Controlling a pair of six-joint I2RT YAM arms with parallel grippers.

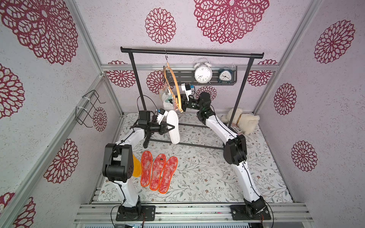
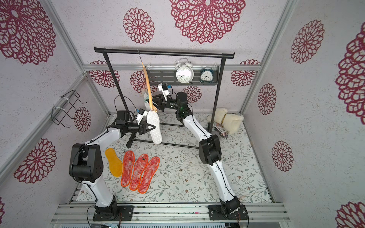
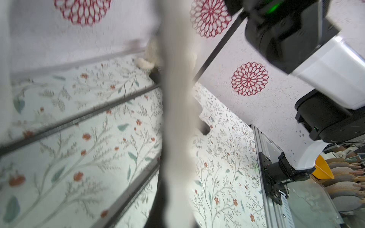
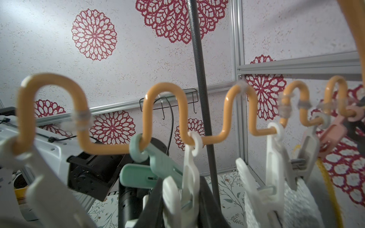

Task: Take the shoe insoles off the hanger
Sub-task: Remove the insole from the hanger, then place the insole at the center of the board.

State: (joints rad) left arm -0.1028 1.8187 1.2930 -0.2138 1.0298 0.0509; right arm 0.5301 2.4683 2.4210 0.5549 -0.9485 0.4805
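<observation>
Now, the flowery surface [image 1: 207, 173] is carrying a tall black metal garment rack [image 1: 191, 53]. The thin orange hanger with a wavy bottom bar [image 2: 148, 84] is hanging by its hook from the rack's top bar. The left hand [image 2: 154, 126] is squeezing tight on a long white bumpy shoe insole [image 1: 174, 134]. That insole is dangling upright just under the hanger's low end, and I cannot tell if a clip is gripping it. Three red-speckled insoles with orange edges [image 1: 156, 171] are lying side by side on the surface in front of the rack. A yellow-orange insole [image 2: 114, 162] is lying just beside them. The right hand [image 4: 183, 205] is reaching up under the wavy bar and pinching narrowly on a white plastic clothespin [image 4: 189, 177].
</observation>
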